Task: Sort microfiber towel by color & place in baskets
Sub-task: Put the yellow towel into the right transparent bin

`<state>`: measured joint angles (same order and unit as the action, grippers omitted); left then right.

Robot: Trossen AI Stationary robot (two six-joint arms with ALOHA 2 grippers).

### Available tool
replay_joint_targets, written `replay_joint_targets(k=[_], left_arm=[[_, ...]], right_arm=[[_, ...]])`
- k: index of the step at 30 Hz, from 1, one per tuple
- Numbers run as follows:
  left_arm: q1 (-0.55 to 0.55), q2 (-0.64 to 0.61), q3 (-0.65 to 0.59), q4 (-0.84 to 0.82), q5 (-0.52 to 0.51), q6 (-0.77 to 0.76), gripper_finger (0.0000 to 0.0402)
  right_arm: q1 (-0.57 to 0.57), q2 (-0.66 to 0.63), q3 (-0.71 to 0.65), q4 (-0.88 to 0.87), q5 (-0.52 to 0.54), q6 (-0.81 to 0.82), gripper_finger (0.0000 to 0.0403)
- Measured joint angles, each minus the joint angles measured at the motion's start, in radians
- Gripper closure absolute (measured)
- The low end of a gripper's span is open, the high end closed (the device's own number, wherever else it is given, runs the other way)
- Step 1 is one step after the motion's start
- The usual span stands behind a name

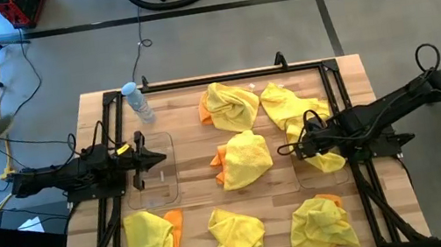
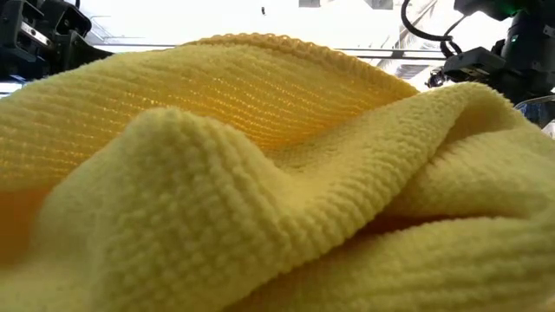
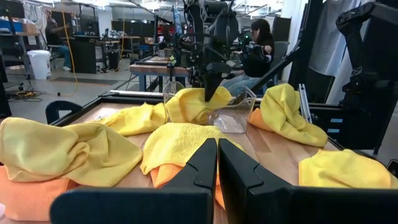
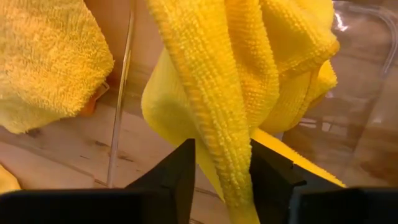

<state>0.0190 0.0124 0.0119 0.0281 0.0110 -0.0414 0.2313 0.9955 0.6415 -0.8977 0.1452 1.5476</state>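
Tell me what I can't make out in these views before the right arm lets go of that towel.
- Low view: a yellow towel against the lens hides the table and both baskets.
- High view: the right basket is mostly covered by the right gripper and its towel.
- Right wrist view: towel contact with the fingers is unclear.

Even, diffuse overhead lighting; the pale wooden slatted table carries only faint, soft shadows. In the low view a bright yellow fuzzy microfiber towel fills the frame, sharply textured, against a washed-out white background. The right wrist view is warm-toned, with glare on the clear plastic rectangular basket.
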Motion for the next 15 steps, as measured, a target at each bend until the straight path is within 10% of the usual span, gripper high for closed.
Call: replay_joint_targets(k=[15], left_arm=[[0.0, 0.0, 0.012, 0.021, 0.005, -0.008, 0.0398]], right_arm=[[-0.001, -0.041, 0.114, -0.127, -0.039, 0.023, 0.0254]])
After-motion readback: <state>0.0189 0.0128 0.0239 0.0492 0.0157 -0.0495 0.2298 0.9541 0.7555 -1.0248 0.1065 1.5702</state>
